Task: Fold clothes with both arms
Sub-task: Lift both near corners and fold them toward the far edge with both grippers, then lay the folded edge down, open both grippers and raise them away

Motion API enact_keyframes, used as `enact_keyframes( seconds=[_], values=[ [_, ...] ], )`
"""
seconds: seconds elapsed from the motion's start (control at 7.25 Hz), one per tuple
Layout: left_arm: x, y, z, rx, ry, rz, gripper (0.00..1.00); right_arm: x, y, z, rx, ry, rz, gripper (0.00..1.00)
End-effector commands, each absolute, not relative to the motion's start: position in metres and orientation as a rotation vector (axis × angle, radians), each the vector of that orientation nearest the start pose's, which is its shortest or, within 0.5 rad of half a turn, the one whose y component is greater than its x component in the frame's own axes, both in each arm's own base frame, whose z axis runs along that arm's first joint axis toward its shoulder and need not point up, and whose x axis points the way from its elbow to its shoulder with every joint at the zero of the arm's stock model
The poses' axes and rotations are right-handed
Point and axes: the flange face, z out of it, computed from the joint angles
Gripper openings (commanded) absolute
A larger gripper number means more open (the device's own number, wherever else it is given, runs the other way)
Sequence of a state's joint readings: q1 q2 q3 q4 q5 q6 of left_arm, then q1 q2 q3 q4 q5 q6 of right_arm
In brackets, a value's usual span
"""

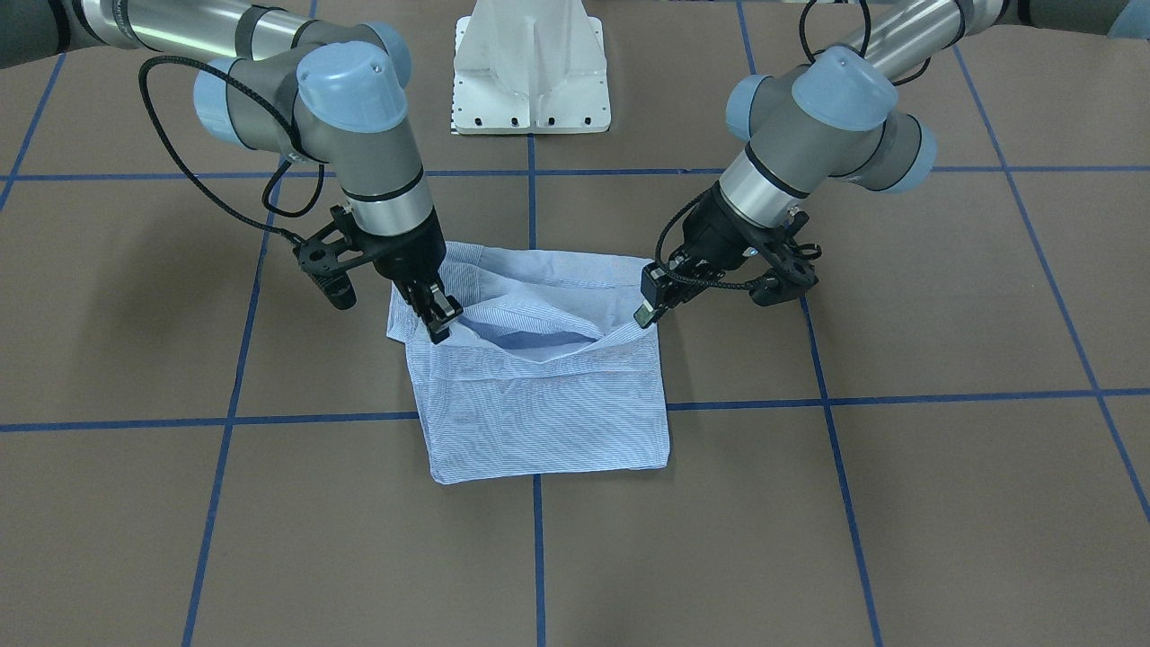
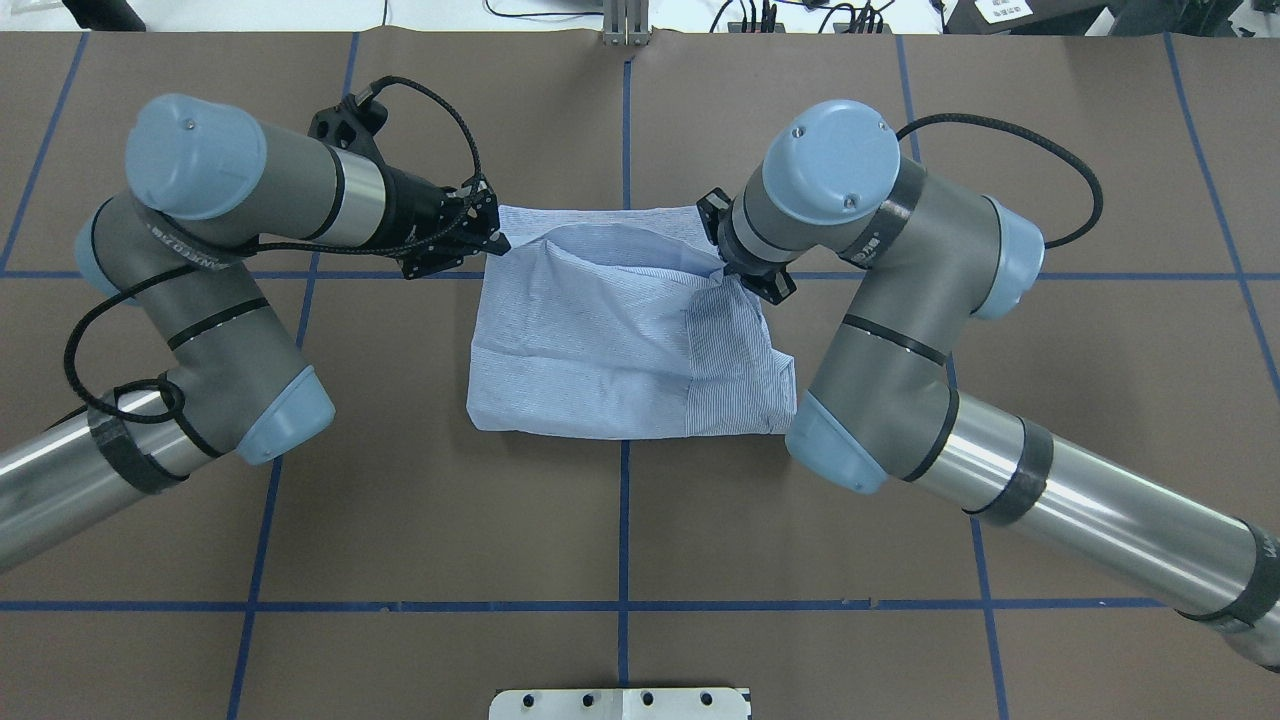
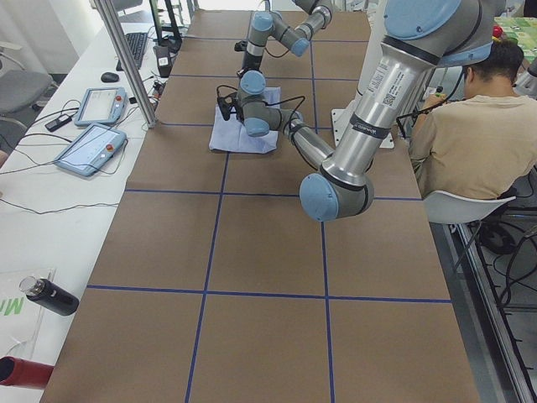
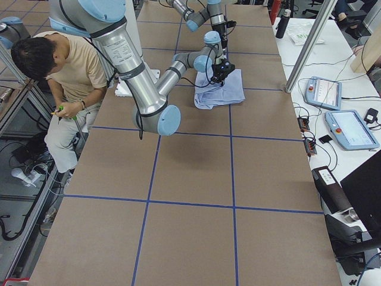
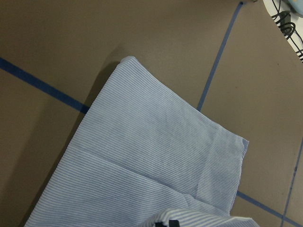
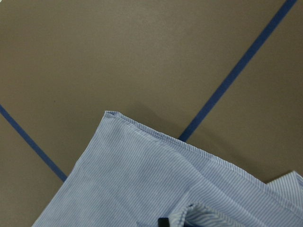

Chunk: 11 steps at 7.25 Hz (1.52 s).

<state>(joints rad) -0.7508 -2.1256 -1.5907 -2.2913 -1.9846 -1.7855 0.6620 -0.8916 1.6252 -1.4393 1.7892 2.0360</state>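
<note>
Altogether one shirt, two clamped hands

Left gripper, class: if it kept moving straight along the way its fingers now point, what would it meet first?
The left gripper points down and inward at the shirt, whose edge it seems to be pinching. So it would meet the shirt's lower folded layers first, then the table; depth is hard to judge.

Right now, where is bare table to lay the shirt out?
Bare brown table lies between the shirt and the white base plate. Crowded beside the shirt: left gripper and right gripper hold its far corners.
</note>
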Motion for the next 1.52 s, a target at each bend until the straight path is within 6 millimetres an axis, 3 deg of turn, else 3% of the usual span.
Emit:
enact_keyframes(
  seconds=[0.0,0.28,0.41,0.83,0.97,1.1,1.24,1.38],
  values=[
    [0.434,-0.569,0.235,0.038,1.309,-0.562,0.0,-0.482,-0.56,0.226,-0.101,-0.871,0.925,0.0],
    [0.443,-0.595,0.246,0.058,1.285,-0.565,0.0,-0.508,-0.595,0.244,-0.085,-0.873,0.912,0.0],
    [0.449,-0.601,0.261,0.067,1.294,-0.563,0.0,-0.523,-0.608,0.247,-0.081,-0.885,0.909,0.0],
    [0.464,-0.623,0.285,0.114,1.282,-0.595,0.0,-0.525,-0.628,0.249,-0.039,-0.873,0.846,0.0],
    [0.472,-0.633,0.289,0.123,1.26,-0.599,0.18,-0.535,-0.644,0.254,-0.017,-0.865,0.811,0.8],
    [0.472,-0.636,0.294,0.162,1.242,-0.565,0.55,-0.544,-0.652,0.254,-0.008,-0.876,0.797,1.0],
    [0.472,-0.636,0.293,0.172,1.249,-0.556,0.65,-0.537,-0.664,0.243,0.005,-0.892,0.808,1.0],
    [0.46,-0.642,0.29,0.193,1.27,-0.563,0.7,-0.518,-0.681,0.234,0.007,-0.904,0.823,1.0]
  ],
)
